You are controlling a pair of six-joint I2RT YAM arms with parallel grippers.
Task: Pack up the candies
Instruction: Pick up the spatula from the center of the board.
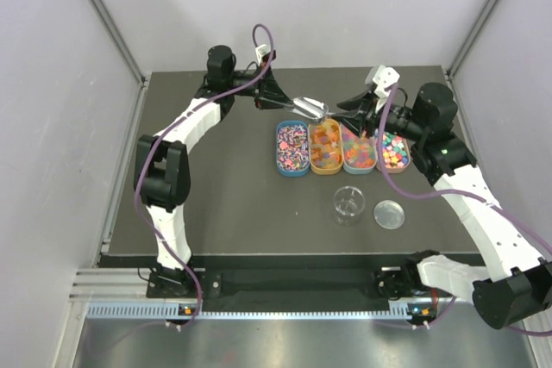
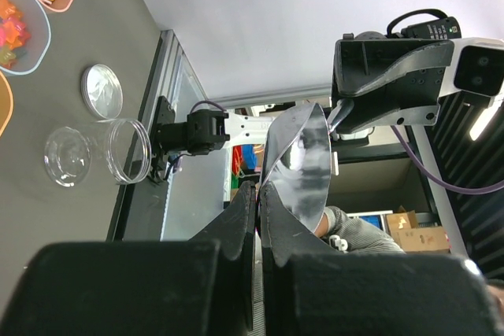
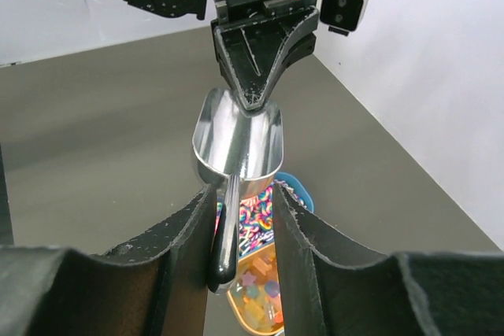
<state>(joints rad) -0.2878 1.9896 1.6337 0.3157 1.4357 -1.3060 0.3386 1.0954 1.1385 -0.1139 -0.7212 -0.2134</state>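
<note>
Currently looks like a scoop point(image 1: 312, 108) handover: left claw point(image 1: 291, 102) is pinching its bowl shut, right claw point(image 3: 244, 198) is straddling the handle part-open, unclamped, candies point(image 1: 345, 148) sitting in trays point(image 1: 293, 173) below; next, right probably needs clamping first.

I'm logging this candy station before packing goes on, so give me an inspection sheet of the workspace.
Surface: dark table, no loose sweets seen.
Job's things: candies sorted in four oval trays side by side; none in the jar.
Clutter: clear jar upright, its lid flat beside it.
Hands: left hand shut on the scoop bowl; right hand open around its handle.
Cables: purple cables looping along both arms.
Surroundings: white walls; metal rail at the near edge.
</note>
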